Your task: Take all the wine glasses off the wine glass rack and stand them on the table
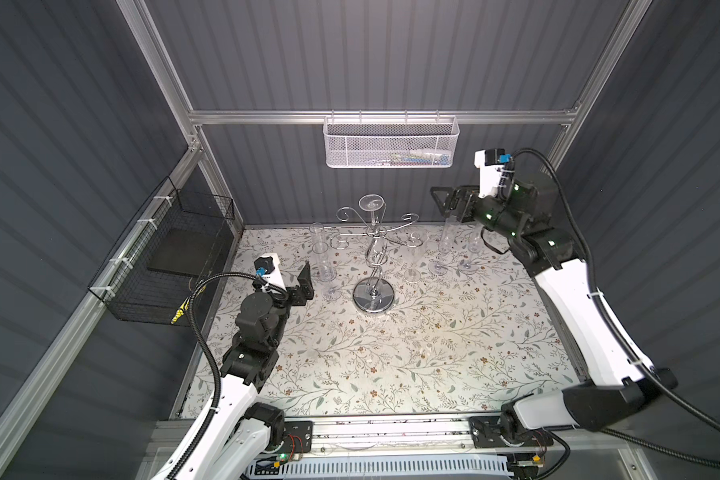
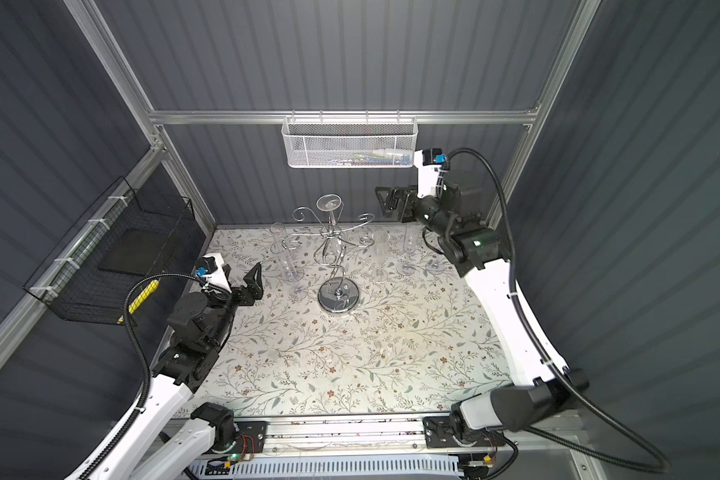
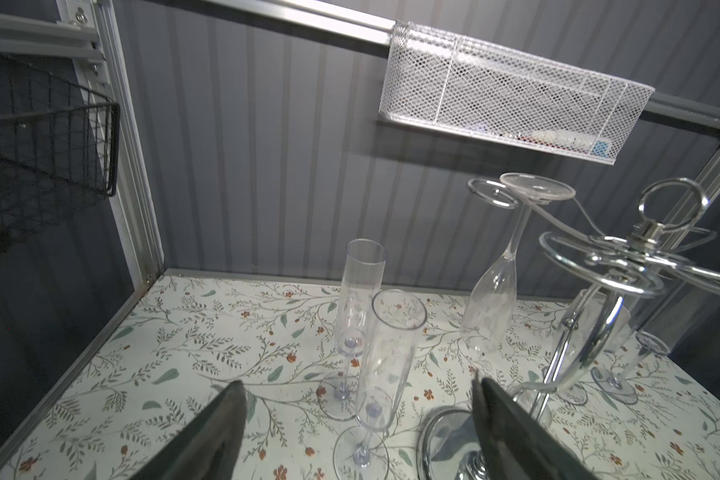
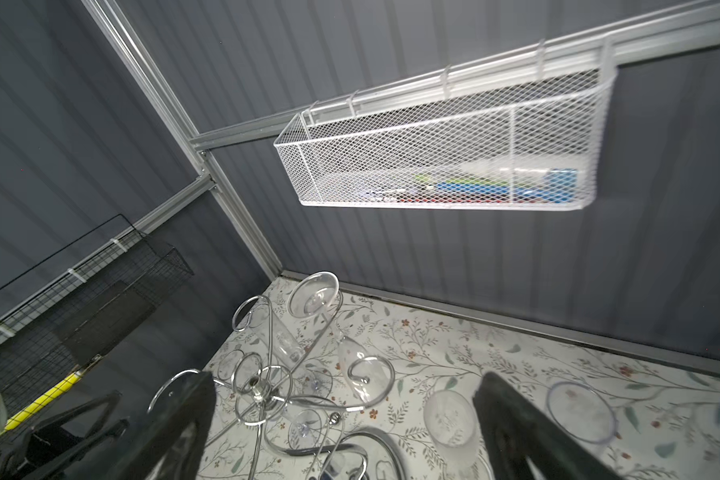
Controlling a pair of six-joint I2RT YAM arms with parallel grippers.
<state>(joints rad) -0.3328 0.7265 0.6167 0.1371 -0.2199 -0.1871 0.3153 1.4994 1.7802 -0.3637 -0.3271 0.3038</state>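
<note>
The chrome wine glass rack (image 1: 373,296) (image 2: 338,296) stands at the back middle of the floral table. One clear wine glass (image 1: 371,203) (image 2: 329,203) hangs upside down from a rear arm, foot on top; it also shows in the left wrist view (image 3: 491,299) and the right wrist view (image 4: 313,295). My left gripper (image 1: 306,278) (image 2: 254,278) (image 3: 356,382) is open, left of the rack, empty. My right gripper (image 1: 441,201) (image 2: 385,201) (image 4: 346,376) is open, raised to the right of the rack's arms, and holds nothing.
Two clear flutes (image 1: 323,257) (image 3: 385,357) stand upright just ahead of the left fingers. More glasses (image 1: 443,249) (image 2: 379,257) stand right of the rack, below the right gripper. A white mesh basket (image 1: 389,143) hangs on the back rail and a black wire basket (image 1: 175,257) on the left wall.
</note>
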